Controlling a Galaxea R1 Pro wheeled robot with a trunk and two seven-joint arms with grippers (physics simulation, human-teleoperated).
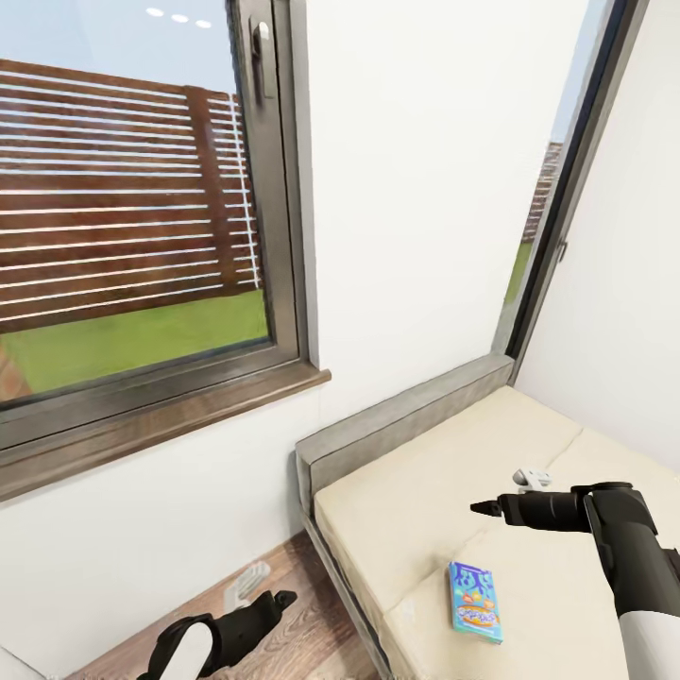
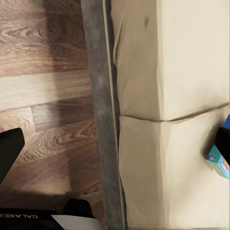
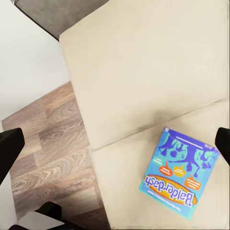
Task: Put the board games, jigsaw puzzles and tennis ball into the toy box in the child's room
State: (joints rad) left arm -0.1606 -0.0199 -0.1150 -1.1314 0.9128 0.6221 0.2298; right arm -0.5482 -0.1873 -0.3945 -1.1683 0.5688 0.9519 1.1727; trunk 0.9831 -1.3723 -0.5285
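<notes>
A teal-blue board game [image 1: 474,602] printed "Balderdash" lies flat on the cream bed [image 1: 416,491], near its front edge. My right gripper [image 1: 486,508] hovers above the mattress, a little beyond the box; in the right wrist view its fingers [image 3: 9,143] stand wide apart, open and empty, with the board game [image 3: 179,172] below them. Low over the wood floor beside the bed, my left gripper [image 1: 280,598] is open and empty too. The left wrist view catches a corner of the board game [image 2: 219,163] on the bed [image 2: 167,96].
The grey bed frame [image 1: 397,420] runs along a white wall. A large dark-framed window [image 1: 142,236] with a deep sill [image 1: 161,416] is on the left, and a narrow window [image 1: 552,217] stands in the corner. Wood-plank floor [image 1: 283,567] lies left of the bed.
</notes>
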